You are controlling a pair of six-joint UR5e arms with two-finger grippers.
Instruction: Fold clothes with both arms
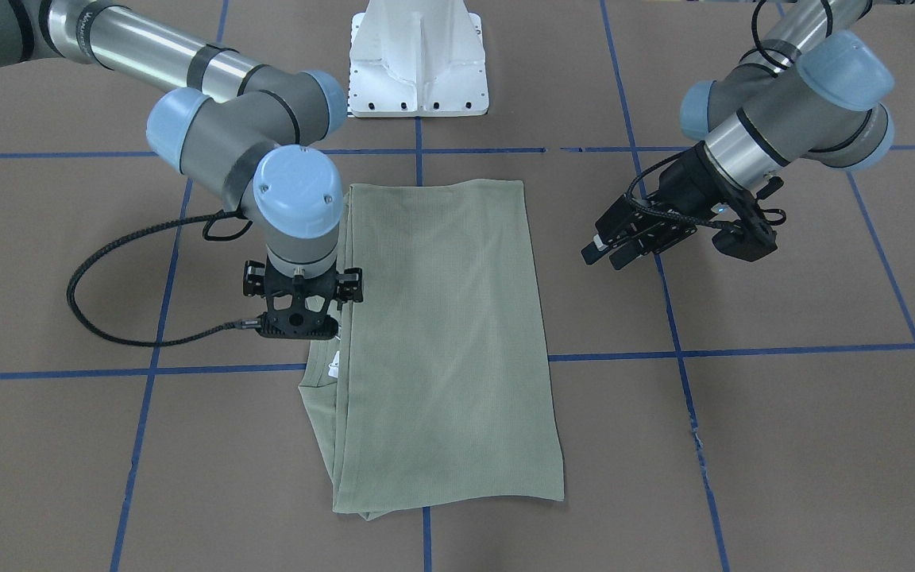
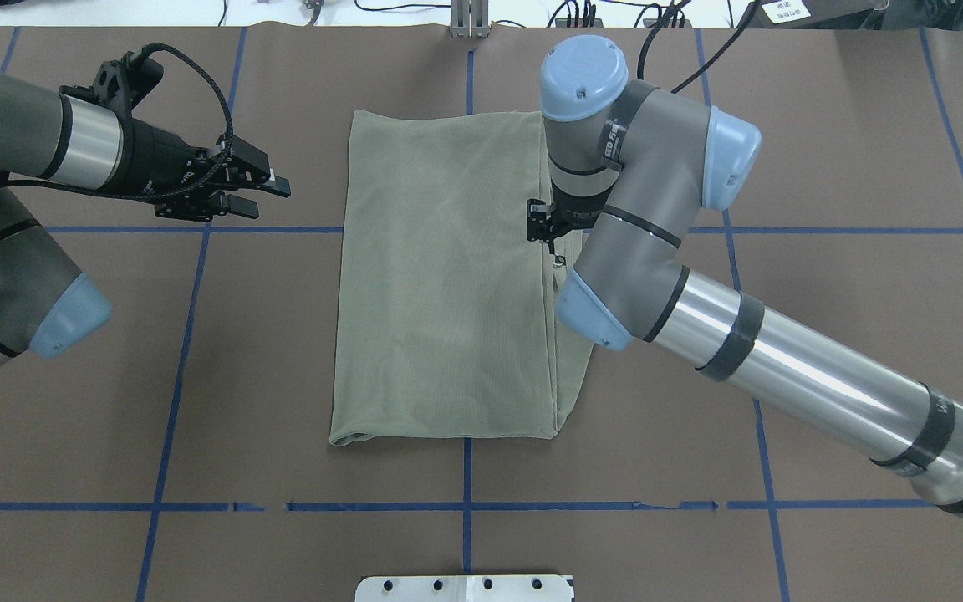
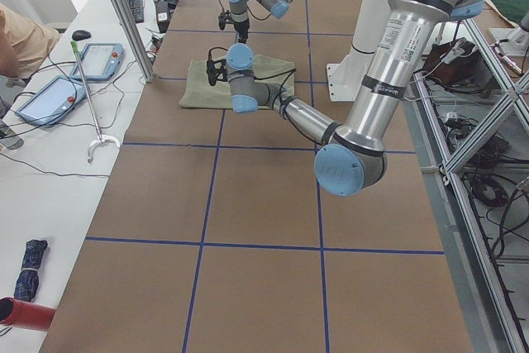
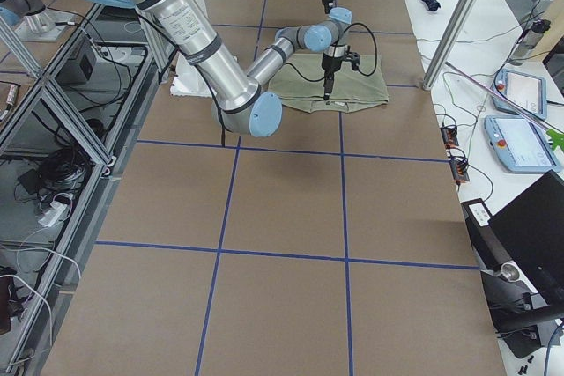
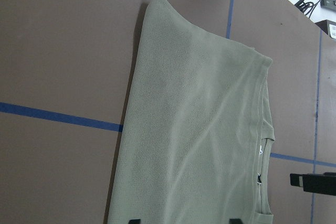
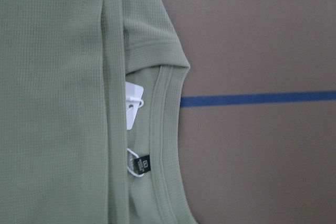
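The sage-green shirt (image 1: 449, 342) lies folded into a long rectangle in the middle of the table (image 2: 448, 293). Its ribbed round collar (image 6: 165, 145) and white hang tag (image 6: 134, 100) show at the rectangle's edge on my right side. My right gripper (image 1: 299, 327) points straight down just above that collar edge (image 2: 547, 238). It looks open and holds nothing, and its fingers do not show in the right wrist view. My left gripper (image 2: 268, 194) is open and empty. It hovers over bare table off the shirt's other side (image 1: 608, 256) and faces the shirt (image 5: 194, 129).
The white pedestal base (image 1: 418, 71) stands at the robot's side of the table. Blue tape lines (image 2: 197, 334) cross the brown table cover. In the side views, tablets (image 3: 45, 97) and cables lie on a white bench beyond the far edge.
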